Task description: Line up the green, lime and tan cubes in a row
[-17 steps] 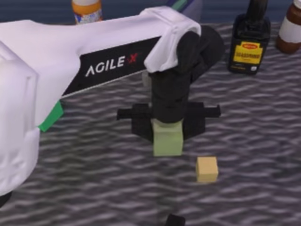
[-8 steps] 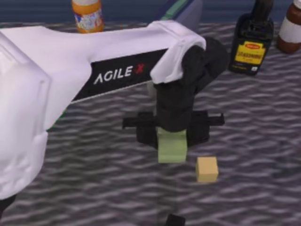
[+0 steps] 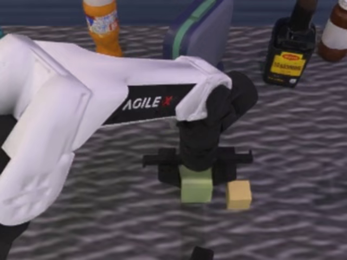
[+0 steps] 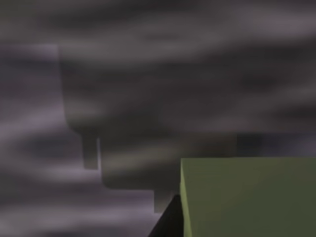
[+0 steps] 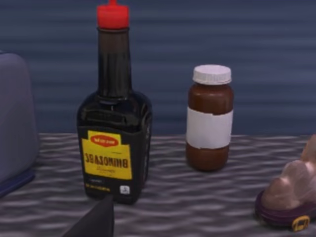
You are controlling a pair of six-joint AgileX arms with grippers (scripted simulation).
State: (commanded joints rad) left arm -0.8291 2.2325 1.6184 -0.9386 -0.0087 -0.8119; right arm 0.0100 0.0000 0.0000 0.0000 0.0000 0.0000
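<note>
Lime cube (image 3: 196,185), pale yellow-green and matte, low centre of the top view, gripped from above by the left gripper (image 3: 197,172), black fingers closed on its sides. Whether resting on the table or held just above it: cannot tell. Small yellowish tan matte cube (image 3: 238,194) just to the right, a narrow gap between the two, roughly level with each other. Vivid green cube: out of sight in every view. White left arm (image 3: 81,108) with black lettering stretching from the left edge across the frame's middle. Small black block (image 3: 201,253) at the bottom edge, below the lime cube. Grey wavy-patterned table (image 3: 293,162) underneath. Along the upper edge: orange bottle (image 3: 102,24) at upper left, blue-grey rounded object with a green stripe (image 3: 200,30) at upper centre, dark sauce bottle with yellow label (image 3: 288,46) at upper right, brown jar with white label (image 3: 333,32) in the upper right corner.

Left wrist view: lime cube (image 4: 247,197) filling the lower right, blocky shadow on the grey table (image 4: 148,59) at left of centre.

Right wrist view: dark sauce bottle (image 5: 114,133) with red cap left of centre, brown jar (image 5: 209,118) with white lid right of centre, pinkish lump on a purple base (image 5: 289,195) at lower right, blue-grey rounded object (image 5: 15,128) at the left edge. Right gripper: only a dark tip at the bottom edge, finger state cannot be told.
</note>
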